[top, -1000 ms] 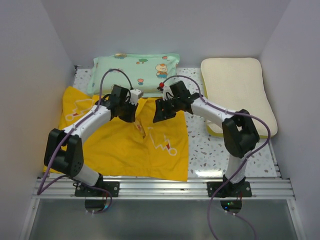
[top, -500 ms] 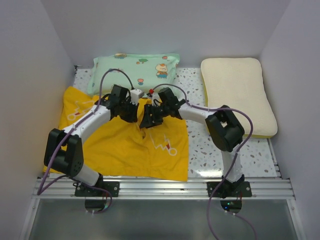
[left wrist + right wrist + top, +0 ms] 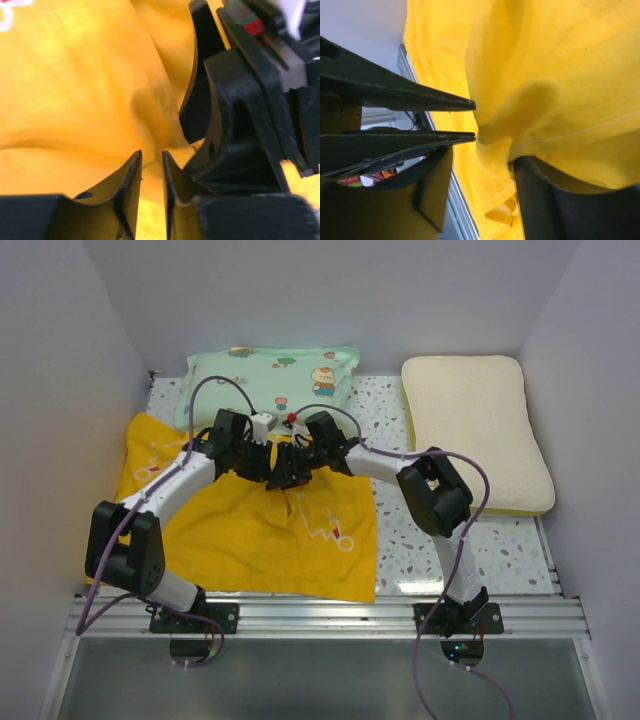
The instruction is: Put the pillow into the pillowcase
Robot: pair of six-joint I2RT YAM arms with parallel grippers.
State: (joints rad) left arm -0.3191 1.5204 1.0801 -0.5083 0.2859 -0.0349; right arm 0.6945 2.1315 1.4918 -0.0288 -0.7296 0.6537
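Note:
The bright yellow pillowcase (image 3: pixel 250 530) lies spread over the left half of the table, bunched up at its far edge. Both grippers meet at that bunched edge. My left gripper (image 3: pixel 262 456) (image 3: pixel 151 153) has its jaws a narrow gap apart, with a raised fold of yellow cloth (image 3: pixel 150 110) just at the tips. My right gripper (image 3: pixel 287 468) (image 3: pixel 482 160) stands open right beside it, and a hanging fold of the pillowcase (image 3: pixel 500 130) sits between its fingers, draped over one of them. The cream-white pillow (image 3: pixel 475 430) lies apart at the back right, untouched.
A mint-green cartoon-print pillow (image 3: pixel 270 385) lies along the back wall just behind both grippers. White walls close in the left, back and right sides. A speckled tabletop (image 3: pixel 410 530) shows between pillowcase and pillow. A metal rail (image 3: pixel 320 615) runs along the near edge.
My right arm has swung left until its gripper sits against the left one. The left jaws, shut on the cloth before, have parted a little.

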